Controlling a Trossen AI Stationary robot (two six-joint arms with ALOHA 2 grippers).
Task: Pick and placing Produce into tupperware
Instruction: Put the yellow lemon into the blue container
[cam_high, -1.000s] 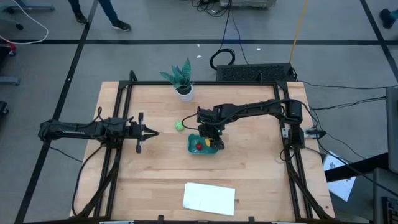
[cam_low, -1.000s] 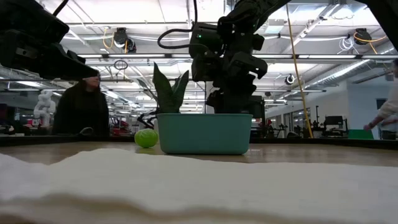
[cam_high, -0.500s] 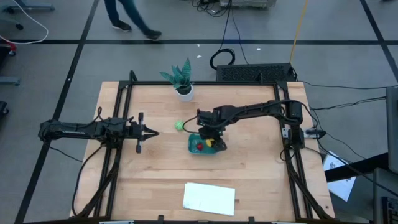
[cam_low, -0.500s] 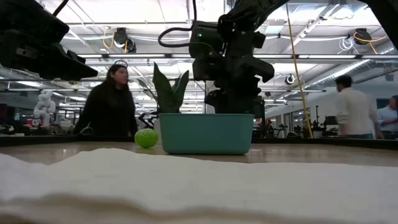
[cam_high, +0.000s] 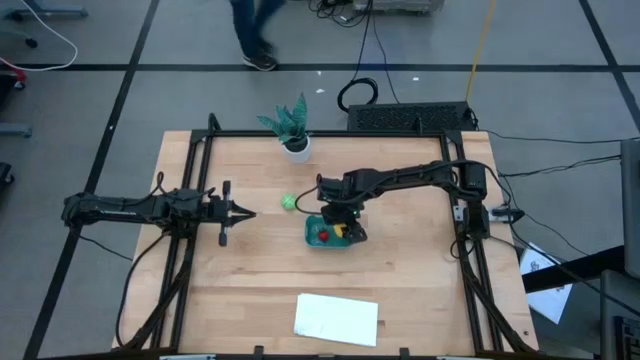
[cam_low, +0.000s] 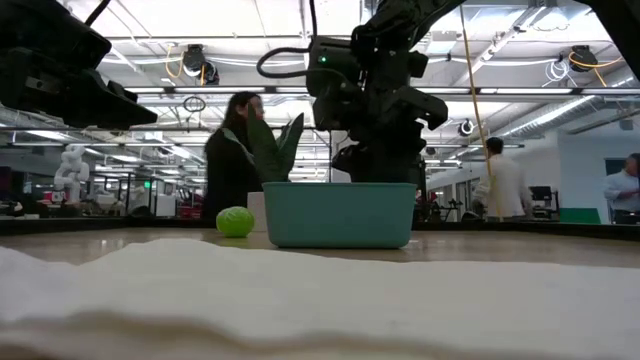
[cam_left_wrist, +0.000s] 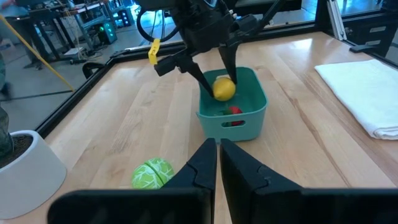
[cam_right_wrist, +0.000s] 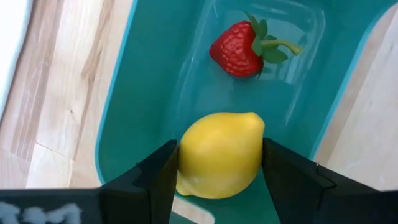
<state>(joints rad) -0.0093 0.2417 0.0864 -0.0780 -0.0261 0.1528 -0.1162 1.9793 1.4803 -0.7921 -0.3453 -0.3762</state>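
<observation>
With the strawberry (cam_right_wrist: 239, 48) already in the tub (cam_right_wrist: 146, 81), the right gripper (cam_right_wrist: 217, 165) clamps the lemon (cam_right_wrist: 219, 155) above it at frame centre, the lime (cam_high: 288, 202) left outside.

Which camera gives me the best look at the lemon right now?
The right wrist view: the lemon fills it, clamped in the right tool above the tupperware. Left wrist shows it smaller, high view a yellow speck, low view nothing.

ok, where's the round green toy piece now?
High view: the round green toy piece sits on the wooden table, just outside the teal plastic container, toward the potted plant.
</observation>
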